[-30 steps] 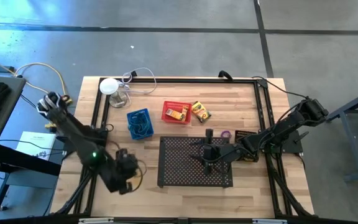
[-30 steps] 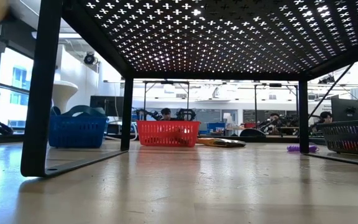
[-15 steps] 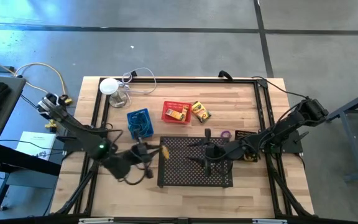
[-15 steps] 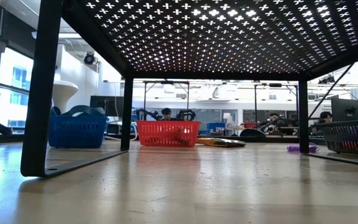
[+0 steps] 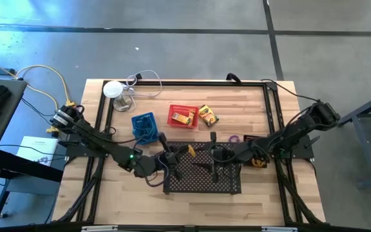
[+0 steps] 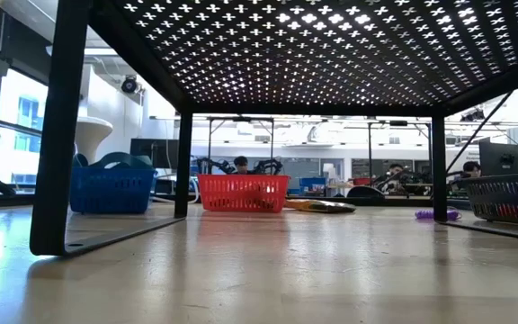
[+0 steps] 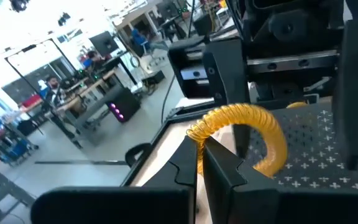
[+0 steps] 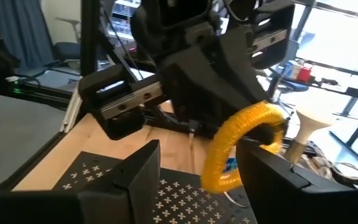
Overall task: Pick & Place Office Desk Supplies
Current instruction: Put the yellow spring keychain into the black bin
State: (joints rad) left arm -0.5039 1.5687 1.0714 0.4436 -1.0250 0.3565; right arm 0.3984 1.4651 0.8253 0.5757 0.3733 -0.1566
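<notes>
My left gripper [image 5: 180, 153] reaches from the table's left over the large black perforated tray [image 5: 203, 177] and is shut on a thick yellow loop [image 5: 189, 151]. The loop also shows in the left wrist view [image 7: 244, 130] and in the right wrist view [image 8: 238, 146]. My right gripper [image 5: 202, 156] faces it from the table's right, open. Its two fingers [image 8: 138, 177] stand on either side of the loop. I cannot tell whether one of them touches it. My left gripper pinches one end of the yellow loop [image 7: 199, 132] between its two fingers. The fingers come about level from the table's left. The rest of the loop arches out beyond the fingertips over the black tray, toward the right gripper.
Beyond the tray stand a blue mesh basket [image 5: 143, 127], a red mesh basket [image 5: 183, 116] with a yellow crayon box in it, and a loose crayon box [image 5: 208, 115]. A purple band [image 5: 233, 138] and a black basket [image 6: 509, 198] lie at the right. A white disc [image 5: 113, 89] stands far left.
My left gripper has swung from the table's near-left toward the right, out over the black tray, carrying the yellow loop up to the right gripper's open fingers. My right gripper has stayed over the tray.
</notes>
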